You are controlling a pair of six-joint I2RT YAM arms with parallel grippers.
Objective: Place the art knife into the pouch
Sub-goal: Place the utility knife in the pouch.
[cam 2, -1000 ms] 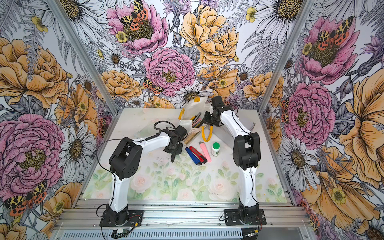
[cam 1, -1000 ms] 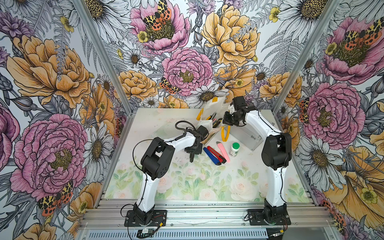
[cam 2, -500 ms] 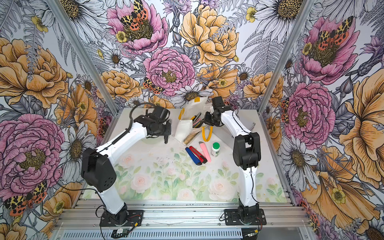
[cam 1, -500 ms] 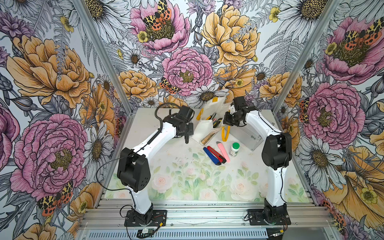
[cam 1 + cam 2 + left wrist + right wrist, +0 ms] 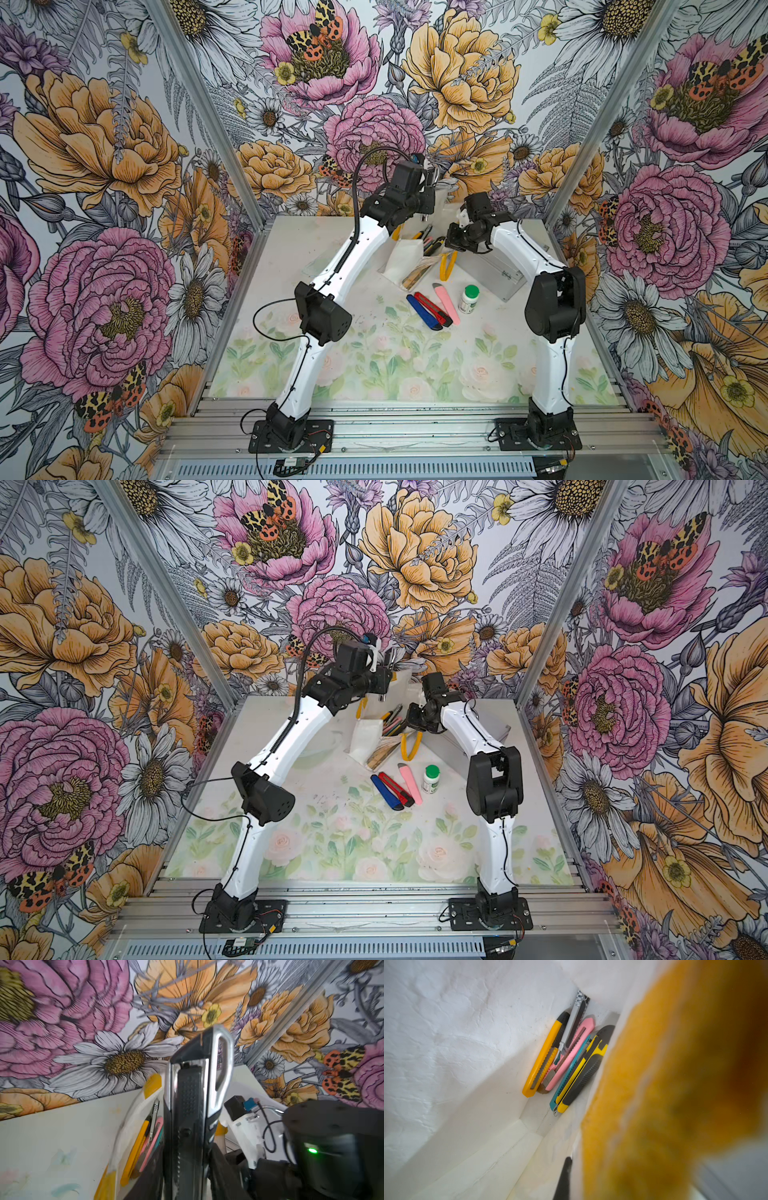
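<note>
At the far middle of the bench, the pouch (image 5: 398,261) sits with its mouth raised and open, its white inside showing.

Right claw (image 5: 453,241): pressed together on the pouch's right rim, just beside a yellow handle (image 5: 664,1084), holding the mouth apart. Several knives (image 5: 566,1053) already lie inside, against the bottom fold.

Left claw (image 5: 427,183): aloft above the far side of the mouth, pinching the art knife (image 5: 191,1105). The knife has a black body with a silver loop (image 5: 227,1059) at its free end. Whether the pinch is firm or slackening cannot be told. The knife points toward the far wall, not down into the opening.

Step in hand, by my judgement: the drop-in. Recommendations:
- Tip the knife so its length runs down into the mouth.
- Centre it between the white walls.
- Lower it until the leading end is below the rim, then spread the claw.
- Avoid letting go from height, which risks a bounce off the rim.
- Keep the silver loop clear of the yellow handle, where it could snag.
- Hold the rim with the right claw until the knife settles.

The loose knives (image 5: 434,309) and bottle (image 5: 468,298) lie nearer, well apart, and are no obstruction.
</note>
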